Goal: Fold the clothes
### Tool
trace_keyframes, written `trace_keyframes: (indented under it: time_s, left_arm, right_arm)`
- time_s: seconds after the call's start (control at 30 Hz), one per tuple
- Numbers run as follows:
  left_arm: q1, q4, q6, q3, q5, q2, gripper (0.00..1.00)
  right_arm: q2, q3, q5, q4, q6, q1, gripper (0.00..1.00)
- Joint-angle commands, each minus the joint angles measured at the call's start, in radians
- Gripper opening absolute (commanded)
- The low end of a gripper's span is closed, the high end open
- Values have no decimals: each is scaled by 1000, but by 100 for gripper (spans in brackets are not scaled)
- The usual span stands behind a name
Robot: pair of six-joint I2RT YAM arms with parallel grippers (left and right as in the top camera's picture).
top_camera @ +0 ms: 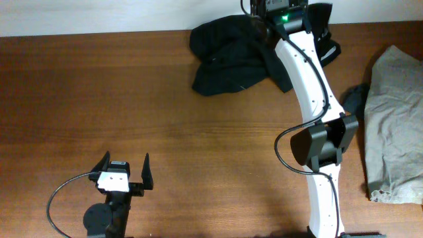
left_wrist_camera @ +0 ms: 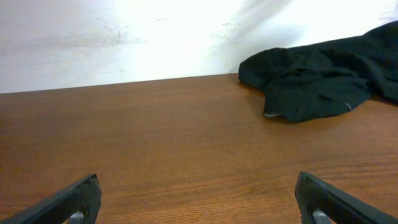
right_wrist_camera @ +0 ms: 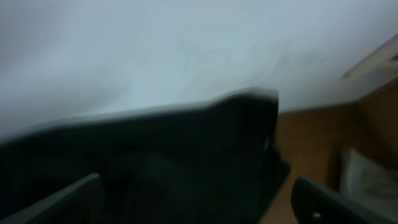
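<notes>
The black shorts (top_camera: pixel 231 56) lie crumpled in a heap at the far edge of the table, by the white wall. They also show at the upper right of the left wrist view (left_wrist_camera: pixel 323 78). My right gripper (top_camera: pixel 283 13) is at the far edge over the right part of the heap. In the blurred right wrist view its fingers (right_wrist_camera: pixel 199 205) are spread wide, with black fabric (right_wrist_camera: pixel 186 155) between and in front of them; it is open. My left gripper (top_camera: pixel 124 165) is near the front left, open and empty (left_wrist_camera: pixel 199 202), far from the shorts.
A light grey cloth (top_camera: pixel 396 119) lies along the table's right edge, with a dark item (top_camera: pixel 357 99) beside it. The right arm (top_camera: pixel 310 86) stretches from the front edge to the far edge. Bare brown wood (top_camera: pixel 132 92) lies between the left gripper and the shorts.
</notes>
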Motion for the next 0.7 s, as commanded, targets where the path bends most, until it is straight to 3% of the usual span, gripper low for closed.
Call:
trace_keyframes:
  time_s: [0.0,0.07,0.23,0.4,0.67]
  left_arm:
    - [6,2,-13,-9,-8,-7,99]
    - [6,2,-13,-9,-8,-7,100]
    - [6,2,-13,-9,-8,-7,99]
    - [6,2,-13,-9,-8,-7,99]
    - [6,2,-13,-9,-8,-7,99]
  right_arm:
    - [-54,10,-406,-93,-44,16,94]
    - [-33,-32,-521,-113,-50,24,87]
    - [9,-211,-537,-35,-51,77,87]
    - [11,-372,-561,110,-125,148,91]
    - [19,-587,-573,291,-129,188,95]
